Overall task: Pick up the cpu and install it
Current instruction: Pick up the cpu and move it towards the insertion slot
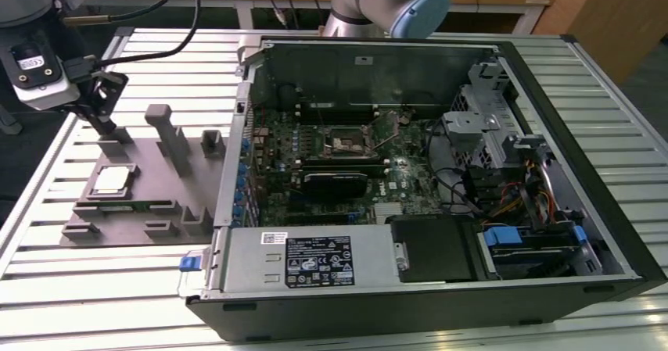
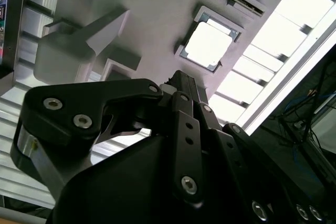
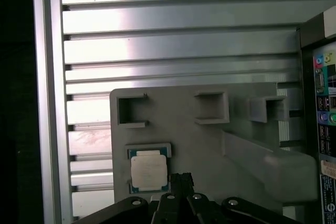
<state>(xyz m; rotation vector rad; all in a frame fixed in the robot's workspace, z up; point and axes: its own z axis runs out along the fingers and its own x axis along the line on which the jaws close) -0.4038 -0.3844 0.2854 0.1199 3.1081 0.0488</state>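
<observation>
Poised over the grey fixture (image 3: pixel 173 129) on the table (image 1: pixel 62 288), tool (image 3: pixel 181 178) with fingers pressed together and nothing between them, tip just above and beside the cpu (image 3: pixel 149 172). Cpu seated flat, silver face up, in a shallow square recess of that fixture (probably to hold it square for a reach from above). Close beside the tool, tall grey upright blocks (image 1: pixel 167 136) near enough to crowd a descent; well beyond them, the open computer case (image 1: pixel 313 77) with its bare socket (image 1: pixel 348 140), hemmed in by case walls, cables and a black finned block (image 1: pixel 332 183).
</observation>
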